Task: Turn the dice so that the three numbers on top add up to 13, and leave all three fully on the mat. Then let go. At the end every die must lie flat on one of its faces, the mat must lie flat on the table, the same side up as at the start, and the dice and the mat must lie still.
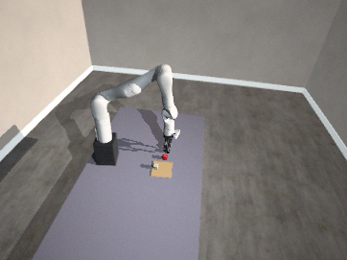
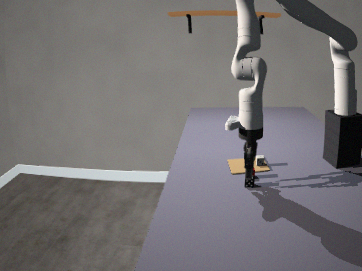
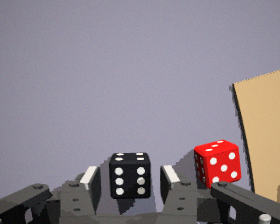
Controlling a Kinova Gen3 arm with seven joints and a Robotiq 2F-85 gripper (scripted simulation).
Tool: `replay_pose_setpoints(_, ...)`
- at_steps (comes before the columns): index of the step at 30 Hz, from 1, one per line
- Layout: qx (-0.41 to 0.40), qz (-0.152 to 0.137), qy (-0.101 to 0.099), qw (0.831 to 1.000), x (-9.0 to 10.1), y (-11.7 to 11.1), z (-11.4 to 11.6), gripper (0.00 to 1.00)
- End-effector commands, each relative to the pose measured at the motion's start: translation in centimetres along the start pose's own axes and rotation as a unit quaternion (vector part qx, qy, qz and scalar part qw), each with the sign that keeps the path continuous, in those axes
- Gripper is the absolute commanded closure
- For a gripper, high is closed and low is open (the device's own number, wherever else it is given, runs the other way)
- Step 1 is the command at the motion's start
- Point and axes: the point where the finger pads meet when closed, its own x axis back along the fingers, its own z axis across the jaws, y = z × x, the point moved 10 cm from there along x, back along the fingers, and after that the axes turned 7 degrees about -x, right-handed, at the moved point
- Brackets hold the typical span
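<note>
My gripper (image 1: 167,151) (image 2: 249,183) (image 3: 130,179) is partly open, low over the table. A black die (image 3: 130,176) sits between its fingers, with a gap on each side; its upper face shows six pips. It cannot be made out in the top and exterior views. A red die (image 1: 165,157) (image 3: 218,164) stands off the mat, between the black die and the mat's edge, with five pips on its upper face. The tan mat (image 1: 165,174) (image 2: 237,169) (image 3: 262,135) lies flat. A white die (image 1: 155,166) (image 2: 260,159) is on the mat near a corner; its top number is too small to read.
The red die is just outside the right finger in the wrist view. The grey-purple table top (image 1: 144,212) (image 2: 210,221) (image 3: 100,75) carries the dice and mat. The arm's black base block (image 1: 105,151) (image 2: 342,138) stands to one side.
</note>
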Motion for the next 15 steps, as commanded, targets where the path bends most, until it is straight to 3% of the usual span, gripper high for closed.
replay_pose_setpoints(1, 0.001, -0.001, 0.001, 1.000, -0.3, 0.1, -0.1, 0.54)
replay_pose_setpoints(15, 0.001, -0.001, 0.001, 1.000, -2.9, 0.2, -0.1, 0.54)
